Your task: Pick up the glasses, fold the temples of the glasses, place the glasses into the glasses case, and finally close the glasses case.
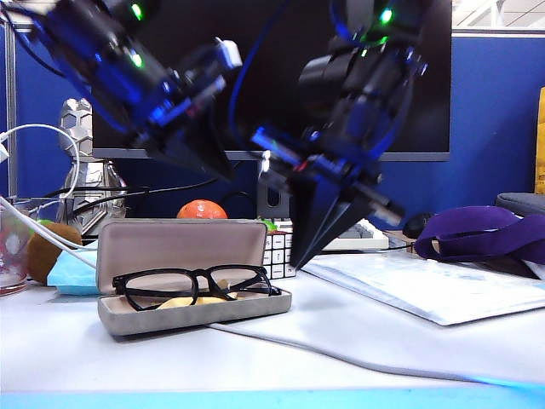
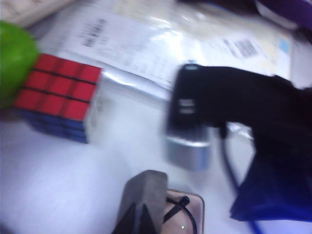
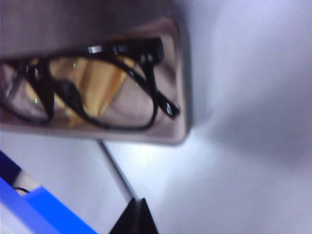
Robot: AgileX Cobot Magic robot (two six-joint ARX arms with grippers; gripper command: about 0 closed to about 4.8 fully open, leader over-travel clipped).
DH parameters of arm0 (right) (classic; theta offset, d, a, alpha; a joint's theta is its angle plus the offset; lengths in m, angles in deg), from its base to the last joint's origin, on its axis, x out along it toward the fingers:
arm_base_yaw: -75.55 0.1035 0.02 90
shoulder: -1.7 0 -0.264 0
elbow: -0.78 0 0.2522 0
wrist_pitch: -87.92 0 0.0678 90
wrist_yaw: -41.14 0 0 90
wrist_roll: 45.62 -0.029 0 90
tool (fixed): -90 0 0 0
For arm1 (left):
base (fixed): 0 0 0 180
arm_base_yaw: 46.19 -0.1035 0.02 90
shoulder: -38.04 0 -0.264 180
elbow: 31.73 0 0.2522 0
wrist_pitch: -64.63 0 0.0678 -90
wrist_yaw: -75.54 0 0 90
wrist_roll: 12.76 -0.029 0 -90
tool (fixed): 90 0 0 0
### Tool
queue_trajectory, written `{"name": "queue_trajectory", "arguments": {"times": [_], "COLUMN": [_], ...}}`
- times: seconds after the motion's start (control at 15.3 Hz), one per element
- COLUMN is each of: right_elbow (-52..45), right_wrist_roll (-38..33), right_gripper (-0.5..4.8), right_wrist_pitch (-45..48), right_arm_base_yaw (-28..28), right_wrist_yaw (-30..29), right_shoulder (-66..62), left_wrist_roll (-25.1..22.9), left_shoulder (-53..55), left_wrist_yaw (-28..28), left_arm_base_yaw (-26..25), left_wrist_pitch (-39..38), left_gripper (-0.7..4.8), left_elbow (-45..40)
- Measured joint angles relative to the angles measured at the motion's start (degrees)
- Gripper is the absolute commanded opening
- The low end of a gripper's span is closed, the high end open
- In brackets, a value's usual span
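1. The right gripper (image 1: 300, 258) hangs just beside the right end of the glasses case (image 1: 192, 317), tip pointing down at the table. Its jaws are clenched together on nothing.
2. The left gripper (image 1: 223, 170) sits higher, above and behind the case lid (image 1: 181, 245). Its fingers are pressed together on nothing.
3. The glasses (image 1: 197, 285) already lie inside the open case on the pale yellow cloth (image 3: 92, 80). The temples appear folded, though blur leaves that uncertain.
4. Judging from this, only closing is left. Press the upright lid forward from behind, near its middle, so that it swings evenly. The other gripper should steady the base (image 1: 255, 307) so the case does not slide.
5. First check that the frame's right corner (image 3: 163, 105) sits below the rim, or the lid may pinch it.
6. A white cable (image 1: 341, 356) runs from under the case across the table and could shift it.
7. Close behind stand a Rubik's cube (image 2: 61, 95), a green ball (image 2: 14, 61) and a plastic-wrapped document (image 1: 426, 290). A light-blue packet (image 1: 72, 277) lies to the left of the case, in the exterior view. The lid's swing looks clear of all of them.
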Motion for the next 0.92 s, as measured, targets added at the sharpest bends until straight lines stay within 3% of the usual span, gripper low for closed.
{"name": "queue_trajectory", "arguments": {"times": [0.26,0.52,0.72,0.92], "right_elbow": [-0.02,0.00,-0.07,-0.07], "right_wrist_roll": [-3.04,-2.49,6.14,11.04], "right_gripper": [-0.01,-0.01,-0.01,-0.01], "right_wrist_pitch": [1.09,-4.09,-11.30,-12.52], "right_arm_base_yaw": [-0.02,-2.29,-3.74,-3.74], "right_wrist_yaw": [-1.18,-1.46,-1.07,-1.05], "right_shoulder": [-2.34,-2.36,0.50,5.92], "left_wrist_roll": [-4.20,-4.11,-3.80,-3.08], "left_shoulder": [1.44,1.46,1.46,1.46], "left_wrist_yaw": [-5.57,-8.96,-12.79,-16.06], "left_arm_base_yaw": [-3.28,-7.72,-8.26,-8.26], "left_wrist_pitch": [0.11,0.11,-0.07,-0.07], "left_gripper": [-0.06,-0.06,-0.06,-0.06], "left_elbow": [-0.02,-0.02,-0.02,-0.02]}}
